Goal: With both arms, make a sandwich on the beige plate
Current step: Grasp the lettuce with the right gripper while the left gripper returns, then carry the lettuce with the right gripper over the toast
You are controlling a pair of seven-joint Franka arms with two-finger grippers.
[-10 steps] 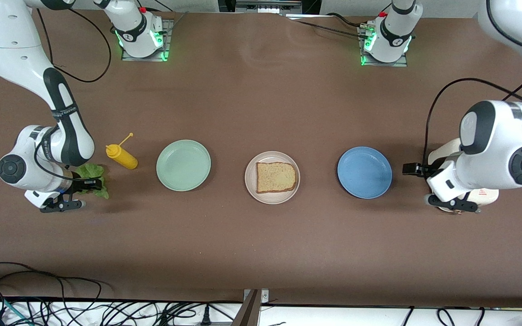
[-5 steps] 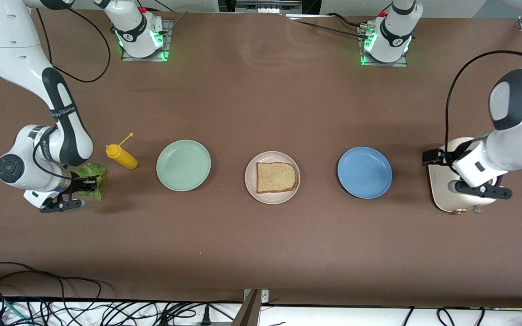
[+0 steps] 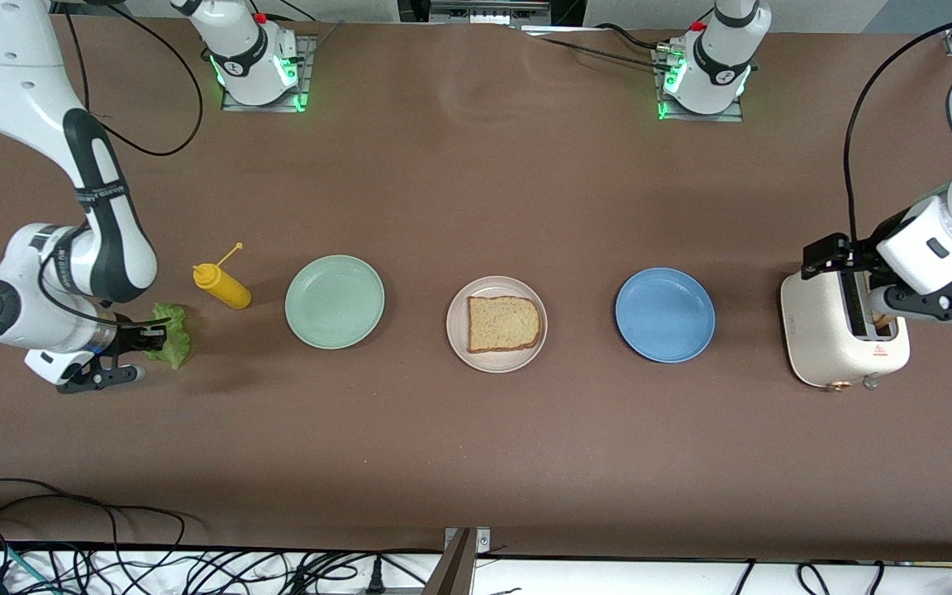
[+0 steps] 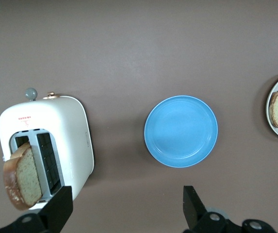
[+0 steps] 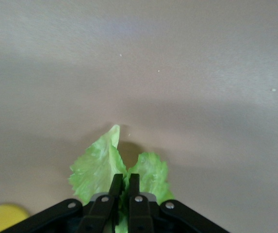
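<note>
My right end effector (image 5: 122, 182) is pinched tight on the lettuce leaf (image 3: 168, 345), over the bench (image 3: 476, 454) at the right arm's end, beside the yellow bottle (image 3: 224, 285). My left end effector (image 4: 126, 208) is spread wide over the toaster (image 3: 840, 330), gripping nothing; one bread slice (image 4: 21, 176) stands in a toaster slot. The other slice (image 3: 503, 323) lies on the beige plate (image 3: 496, 362), between the mint-green plate (image 3: 334, 301) and the blue plate (image 3: 664, 314).

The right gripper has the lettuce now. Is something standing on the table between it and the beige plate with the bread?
Yes. The right gripper is shut on the lettuce at the right arm's end of the table. Between it and the beige plate lie the yellow squeeze bottle and the mint-green plate; both look low enough to carry over.
</note>
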